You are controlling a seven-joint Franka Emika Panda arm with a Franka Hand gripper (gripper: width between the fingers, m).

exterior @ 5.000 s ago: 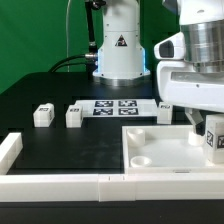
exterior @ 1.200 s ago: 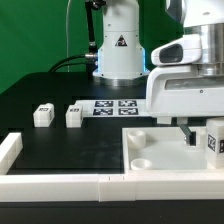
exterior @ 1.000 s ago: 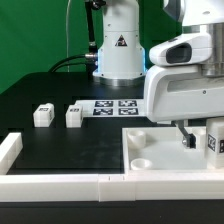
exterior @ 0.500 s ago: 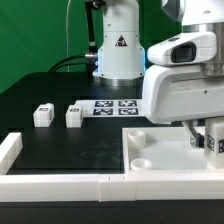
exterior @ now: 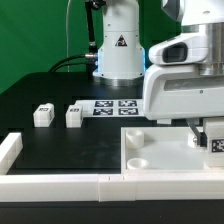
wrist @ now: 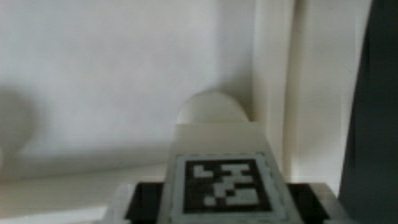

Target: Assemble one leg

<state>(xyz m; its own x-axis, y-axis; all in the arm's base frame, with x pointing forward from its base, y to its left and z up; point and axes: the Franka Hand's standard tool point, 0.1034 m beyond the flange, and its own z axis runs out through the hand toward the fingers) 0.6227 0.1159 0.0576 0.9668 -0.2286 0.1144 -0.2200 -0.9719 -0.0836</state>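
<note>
Now your gripper (exterior: 208, 136) pinches the leg (wrist: 221, 165) over the square panel (exterior: 165, 158), so it can meet a socket.

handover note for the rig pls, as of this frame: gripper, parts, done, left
Gripper: low over the square panel at the exterior view's right. Wrist view shows a tagged leg between the fingers; it looks gripped, but finger contact isn't clear, so verify.
Parts: three more legs sit loose on the black table, beside the marker board. White bars lie along the front edge.
Done: one leg brought onto the panel area.
Left: seating is not visible from either view. The near panel socket is empty. Confirm grip, then place and secure the leg.
</note>
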